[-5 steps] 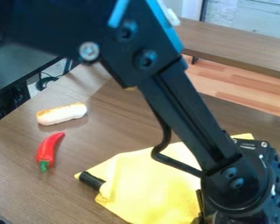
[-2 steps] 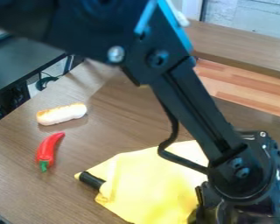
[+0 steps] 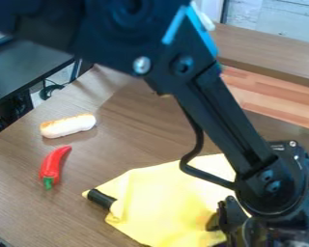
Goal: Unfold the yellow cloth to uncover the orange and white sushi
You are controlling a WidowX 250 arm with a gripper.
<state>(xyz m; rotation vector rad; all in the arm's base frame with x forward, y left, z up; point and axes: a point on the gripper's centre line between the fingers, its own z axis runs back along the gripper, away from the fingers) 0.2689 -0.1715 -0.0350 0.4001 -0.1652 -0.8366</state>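
Note:
The gripper is low at the lower right, over the right part of a yellow cloth; its far end is cut off by the bottom edge. A black cylindrical object pokes out at the cloth's left corner, the rest of it hidden under the cloth. A red chili pepper with a green stem lies left of the cloth. Above the pepper is a white roll-shaped piece with a browned top. Both lie apart from the gripper.
The brown wooden table carries these things. A dark table stands at the upper left, with cables beside it. Beyond the table's far edge are a wooden floor and a brown bench-like surface.
The arm has shifted a little to the right, and its forearm and wrist stand farther right than before. The cloth, pepper and roll-shaped piece have stayed where they were.

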